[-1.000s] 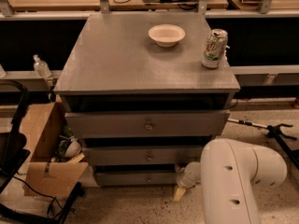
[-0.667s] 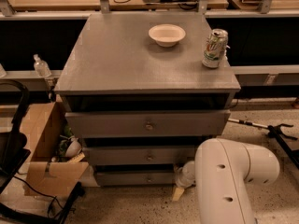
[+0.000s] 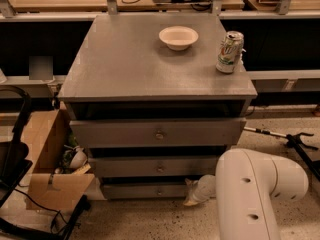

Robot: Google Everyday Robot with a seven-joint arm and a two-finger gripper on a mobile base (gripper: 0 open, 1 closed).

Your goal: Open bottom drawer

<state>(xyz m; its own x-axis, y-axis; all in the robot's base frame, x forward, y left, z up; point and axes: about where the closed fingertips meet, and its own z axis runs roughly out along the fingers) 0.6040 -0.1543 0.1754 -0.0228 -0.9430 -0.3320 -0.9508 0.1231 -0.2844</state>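
Nearest us, the white arm (image 3: 260, 194) reaches left. Its gripper (image 3: 192, 195) sits at the right end of the bottom drawer (image 3: 135, 190); we cannot tell its grip. On the tabletop (image 3: 125, 59), a bowl (image 3: 178, 37) sits near the far edge and a can (image 3: 229, 52) by the right edge.

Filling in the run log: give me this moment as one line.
bottom drawer: looks closed | hand: low at its front, right of knob | cabinet top: bowl, can
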